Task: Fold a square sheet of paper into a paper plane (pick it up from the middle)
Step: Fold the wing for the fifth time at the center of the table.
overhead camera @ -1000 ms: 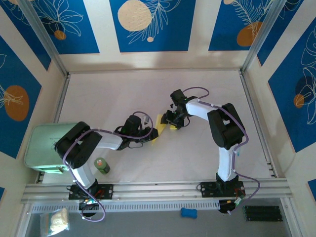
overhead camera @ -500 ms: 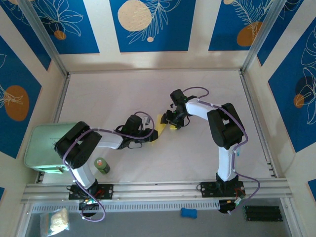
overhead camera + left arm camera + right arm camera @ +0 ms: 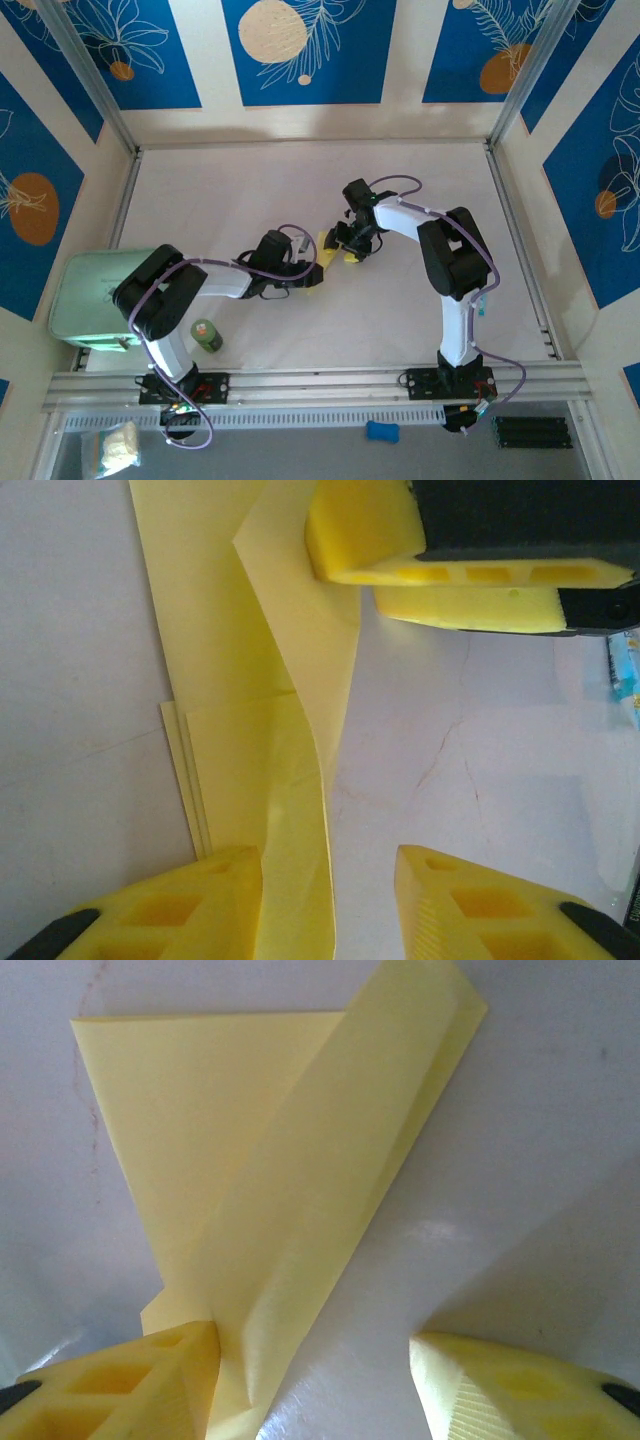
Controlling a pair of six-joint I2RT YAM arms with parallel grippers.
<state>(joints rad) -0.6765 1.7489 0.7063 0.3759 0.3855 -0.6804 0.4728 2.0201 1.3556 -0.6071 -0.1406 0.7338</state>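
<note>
The pale-yellow sheet of paper [image 3: 327, 247] lies folded in layers mid-table, between my two grippers. In the left wrist view the paper [image 3: 240, 680] has one flap standing up along a crease and leaning on my left finger. The left gripper [image 3: 325, 880] [image 3: 312, 272] is open and the other finger is clear of the flap. In the right wrist view the paper [image 3: 200, 1130] shows a raised flap touching one finger of the right gripper [image 3: 312, 1365] [image 3: 348, 248], also open. The right gripper's fingers [image 3: 450, 570] show at the top of the left wrist view.
A pale-green box [image 3: 95, 300] sits at the table's left edge with a small green bottle [image 3: 207, 335] beside it. A blue-green packet [image 3: 625, 670] lies at the right edge of the left wrist view. The table [image 3: 250, 190] has metal rails along its sides.
My left gripper's jaws have widened and it has shifted slightly toward the paper. The right gripper has opened a little and hardly moved.
</note>
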